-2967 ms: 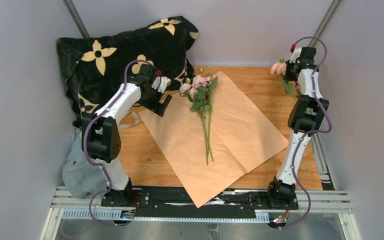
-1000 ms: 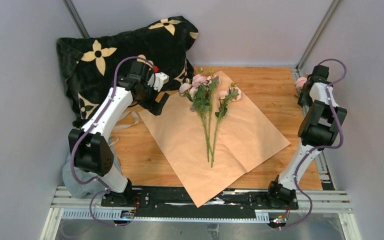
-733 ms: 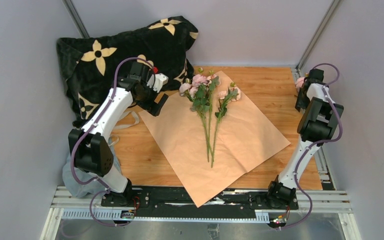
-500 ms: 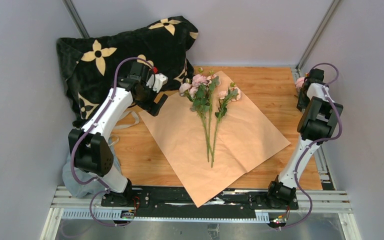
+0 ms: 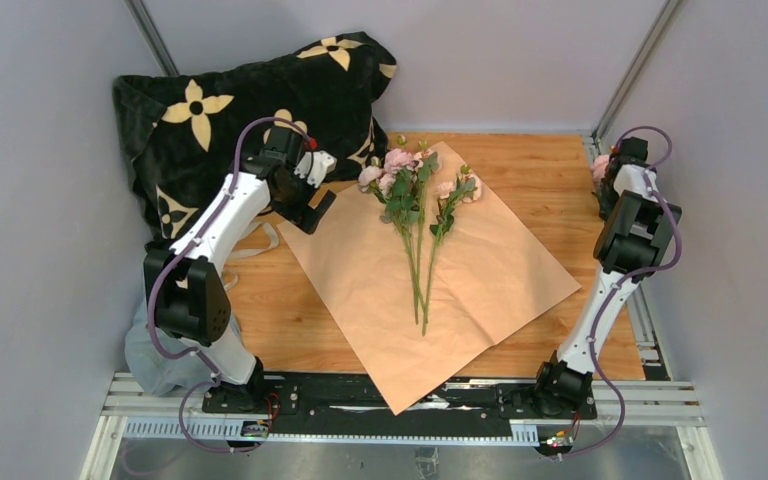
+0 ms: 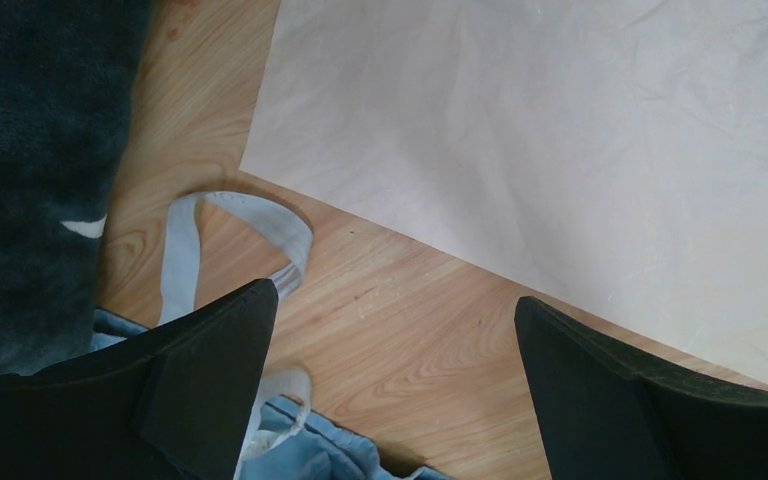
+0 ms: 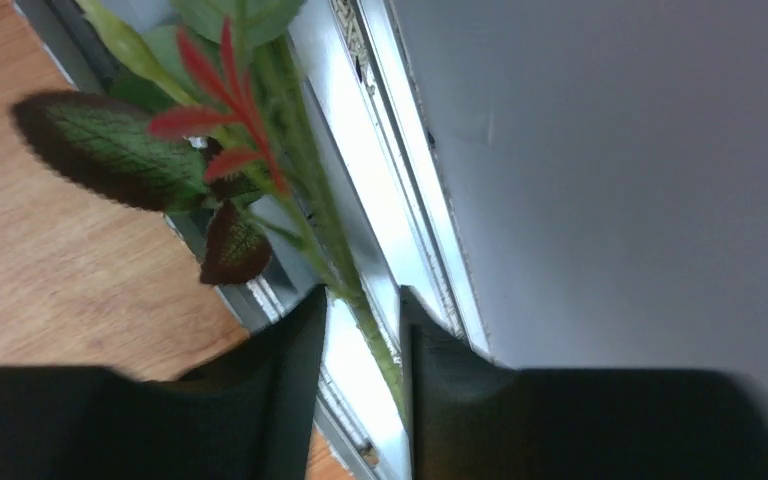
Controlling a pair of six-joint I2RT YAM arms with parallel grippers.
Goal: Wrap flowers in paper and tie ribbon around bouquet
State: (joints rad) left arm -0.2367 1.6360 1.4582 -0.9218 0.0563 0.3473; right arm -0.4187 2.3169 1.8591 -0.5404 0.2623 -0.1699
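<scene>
Paper [image 5: 500,270], one sheet, bears three flower sprays [image 5: 401,200]; left jaws gape, right jaws are closing on one stem [image 7: 310,190].

Bright, even overhead light; soft shadows; right wrist view soft (flowers [image 7: 110,150] blurred close-up)
</scene>
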